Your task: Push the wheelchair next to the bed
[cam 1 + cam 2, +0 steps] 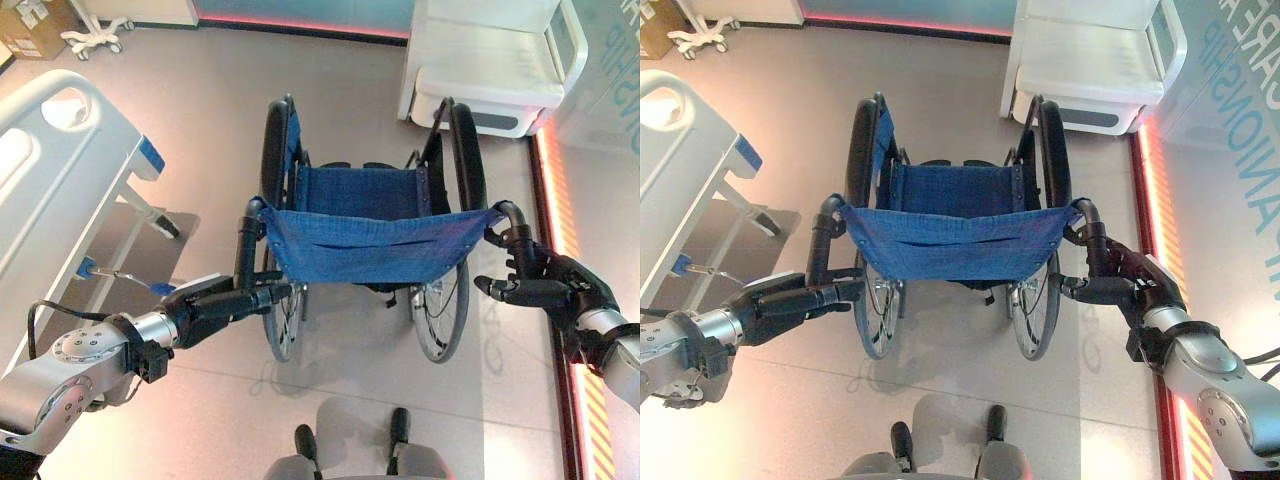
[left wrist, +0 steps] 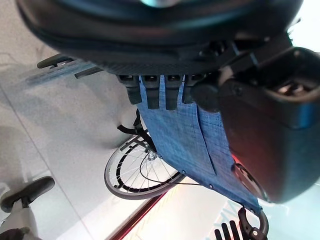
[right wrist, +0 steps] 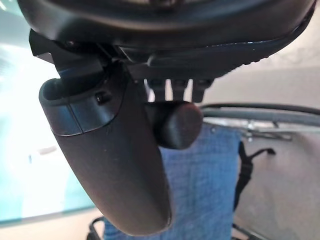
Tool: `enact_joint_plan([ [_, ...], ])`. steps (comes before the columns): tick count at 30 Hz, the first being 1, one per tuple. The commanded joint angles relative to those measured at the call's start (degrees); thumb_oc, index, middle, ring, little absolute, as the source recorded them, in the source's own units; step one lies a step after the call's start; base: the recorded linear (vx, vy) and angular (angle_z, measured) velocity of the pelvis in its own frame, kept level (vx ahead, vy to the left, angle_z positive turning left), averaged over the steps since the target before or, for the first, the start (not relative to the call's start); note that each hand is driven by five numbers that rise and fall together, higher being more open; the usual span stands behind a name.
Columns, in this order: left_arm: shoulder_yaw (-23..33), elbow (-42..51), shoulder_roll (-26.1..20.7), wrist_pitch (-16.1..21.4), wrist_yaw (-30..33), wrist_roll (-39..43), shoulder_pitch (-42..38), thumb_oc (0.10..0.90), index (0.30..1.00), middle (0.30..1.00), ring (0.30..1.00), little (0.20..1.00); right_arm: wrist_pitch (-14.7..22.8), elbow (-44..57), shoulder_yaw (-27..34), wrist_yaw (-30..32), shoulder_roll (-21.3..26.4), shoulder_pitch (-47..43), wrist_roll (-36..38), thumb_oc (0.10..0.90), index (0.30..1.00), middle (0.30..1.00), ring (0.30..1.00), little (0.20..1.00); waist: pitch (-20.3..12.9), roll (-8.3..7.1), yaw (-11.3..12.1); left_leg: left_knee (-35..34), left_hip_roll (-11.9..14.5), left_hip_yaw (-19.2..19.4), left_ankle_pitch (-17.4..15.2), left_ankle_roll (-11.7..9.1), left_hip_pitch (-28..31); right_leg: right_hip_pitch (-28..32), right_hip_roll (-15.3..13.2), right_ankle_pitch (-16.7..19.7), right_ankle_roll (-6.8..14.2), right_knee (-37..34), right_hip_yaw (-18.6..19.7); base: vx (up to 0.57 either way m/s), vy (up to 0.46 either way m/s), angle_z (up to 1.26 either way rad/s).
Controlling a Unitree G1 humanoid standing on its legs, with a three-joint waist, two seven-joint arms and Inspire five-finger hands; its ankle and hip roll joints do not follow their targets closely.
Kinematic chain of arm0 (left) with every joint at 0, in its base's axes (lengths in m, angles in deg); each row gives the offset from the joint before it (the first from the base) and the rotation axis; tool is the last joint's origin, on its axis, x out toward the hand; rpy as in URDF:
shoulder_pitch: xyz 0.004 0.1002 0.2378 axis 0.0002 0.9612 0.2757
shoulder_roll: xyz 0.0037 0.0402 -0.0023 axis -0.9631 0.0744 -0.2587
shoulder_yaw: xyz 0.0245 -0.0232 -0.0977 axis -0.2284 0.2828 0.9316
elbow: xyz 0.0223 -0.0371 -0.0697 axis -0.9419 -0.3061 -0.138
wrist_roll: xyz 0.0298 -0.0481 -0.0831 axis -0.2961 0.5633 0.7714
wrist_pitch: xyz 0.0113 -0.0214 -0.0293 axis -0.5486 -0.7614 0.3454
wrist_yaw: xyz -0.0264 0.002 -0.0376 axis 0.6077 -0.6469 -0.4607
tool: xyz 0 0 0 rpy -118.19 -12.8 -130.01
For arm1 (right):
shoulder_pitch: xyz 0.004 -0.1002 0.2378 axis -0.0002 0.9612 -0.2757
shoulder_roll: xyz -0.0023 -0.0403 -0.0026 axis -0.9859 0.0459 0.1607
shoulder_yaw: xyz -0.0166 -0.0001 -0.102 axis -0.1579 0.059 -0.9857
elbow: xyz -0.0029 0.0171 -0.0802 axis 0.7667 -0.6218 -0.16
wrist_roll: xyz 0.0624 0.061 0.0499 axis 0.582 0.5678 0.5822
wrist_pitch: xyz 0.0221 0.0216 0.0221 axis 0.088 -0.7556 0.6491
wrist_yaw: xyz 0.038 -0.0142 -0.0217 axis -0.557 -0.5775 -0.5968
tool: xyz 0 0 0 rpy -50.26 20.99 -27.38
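The wheelchair [image 1: 370, 235], with a blue cloth seat and backrest and black wheels, stands in the middle of the floor with its back towards me. The white bed [image 1: 60, 170] with blue fittings lies to its left, apart from it. My left hand [image 1: 225, 303] reaches in under the left push handle [image 1: 248, 225], its fingers straight against the handle's post. My right hand [image 1: 540, 285] is at the right push handle [image 1: 510, 225], with fingers still open and the thumb pointing inward. In the right wrist view, that handle's round end [image 3: 175, 122] sits between thumb and fingers.
A white cabinet-like unit [image 1: 490, 70] stands ahead to the right, just beyond the wheelchair's right wheel. A red-lit strip [image 1: 555, 200] runs along the floor's right side. A cardboard box [image 1: 35, 25] and a white wheeled stand base [image 1: 95, 38] are at the far left.
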Motion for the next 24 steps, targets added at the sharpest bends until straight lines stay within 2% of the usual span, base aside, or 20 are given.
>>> enact_joint_plan([
  [1, 0.8, 1.1, 0.4, 5.3, 1.2, 5.0, -9.1, 0.8, 0.9, 0.9, 0.9, 0.9, 3.2, -4.3, -0.1, 1.2, 6.7, -6.8, -1.3, 0.8, 0.9, 0.9, 0.9, 0.9, -0.6, 1.8, -0.5, 0.9, 2.4, -0.5, 2.6, -2.5, -2.5, 1.3, -0.6, -3.2, 0.9, 4.2, -1.5, 0.0, 0.0, 0.0],
  [6, 1.3, -1.0, -1.1, 5.6, 0.8, 6.2, -10.5, 0.8, 0.9, 0.9, 0.9, 0.9, 3.2, -8.1, 2.0, -0.4, 11.5, -9.5, 1.7, 0.8, 0.9, 0.9, 0.9, 0.9, -0.6, 1.66, -0.1, 0.9, 2.2, -1.1, 2.4, -2.5, -2.5, 1.5, -0.6, -3.4, 0.8, 4.4, -1.8, 0.04, -0.007, 0.0],
  [13, 3.0, -3.5, -3.0, 6.6, -1.2, 7.0, -11.3, 0.8, 0.9, 0.9, 0.9, 0.9, 1.8, -11.8, 3.6, -4.1, 14.6, -10.8, 3.9, 0.8, 0.9, 0.9, 0.9, 0.9, -1.2, 1.48, 0.6, 0.8, 1.9, -1.6, 2.2, -2.3, -2.2, 2.0, -0.5, -3.7, 0.6, 4.4, -2.2, 0.05, 0.002, 0.01],
  [17, 3.4, -4.8, -4.2, 7.2, -2.1, 7.4, -12.3, 0.8, 0.9, 0.9, 0.9, 0.9, 0.6, -13.8, 4.1, -5.5, 16.4, -12.3, 3.2, 0.8, 0.9, 0.9, 0.9, 0.9, -1.7, 1.32, 1.2, 0.7, 1.7, -2.0, 1.9, -2.3, -2.1, 2.4, -0.4, -3.9, 0.5, 4.3, -2.4, 0.05, 0.0, 0.04],
  [24, 3.5, -6.4, -4.8, 6.6, -3.0, 9.9, -14.2, 0.8, 0.9, 0.9, 0.9, 0.9, -3.9, -14.2, 2.0, -7.7, 18.1, -15.0, 1.3, 0.8, 0.9, 0.9, 0.9, 0.9, -2.8, 0.89, 1.7, 0.6, 1.6, -2.3, 1.7, -2.2, -1.6, 3.0, -0.1, -4.5, 0.3, 4.6, -2.7, 0.05, 0.002, 0.02],
])
